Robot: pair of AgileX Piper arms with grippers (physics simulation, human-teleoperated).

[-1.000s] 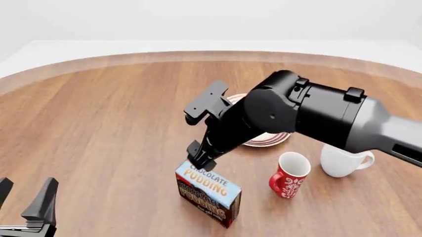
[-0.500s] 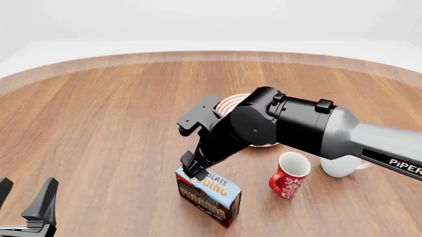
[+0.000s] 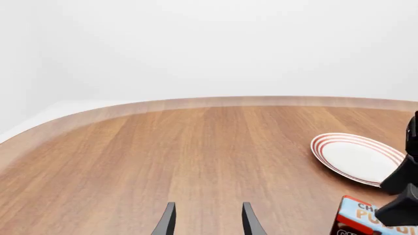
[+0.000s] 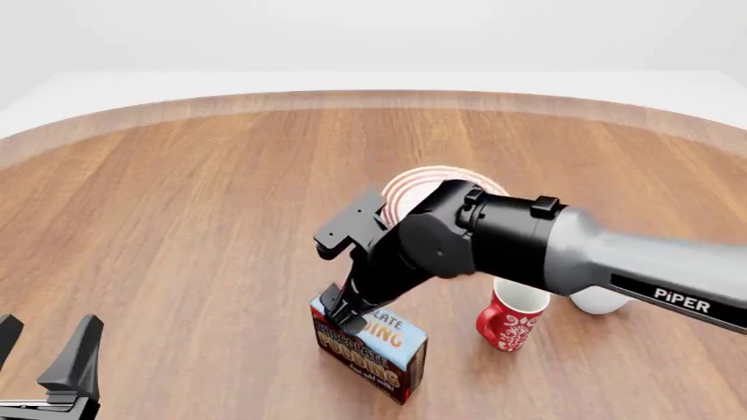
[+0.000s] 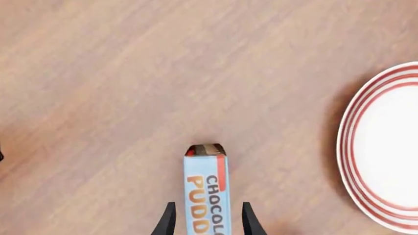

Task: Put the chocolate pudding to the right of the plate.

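Observation:
The chocolate pudding (image 4: 376, 346) stands on edge on the wooden table, near the front and in front of the plate (image 4: 422, 182). Its light-blue top shows in the right wrist view (image 5: 207, 191) and a corner shows in the left wrist view (image 3: 361, 219). My right gripper (image 4: 339, 311) is open, with its fingers straddling the carton's top and a small gap on each side in the right wrist view (image 5: 207, 223). The red-ringed white plate is partly hidden by the right arm and shows more fully in the wrist views (image 5: 385, 147) (image 3: 356, 157). My left gripper (image 4: 45, 350) is open and empty at the front left.
A red patterned mug (image 4: 512, 317) stands to the right of the pudding. A white mug (image 4: 600, 301) sits further right, mostly hidden behind the right arm. The table's curved far edge (image 4: 373, 98) runs across the back.
My right arm has come down and toward the front, bringing its fingers from above the carton to around its top. The plate is more uncovered. The left arm has not moved.

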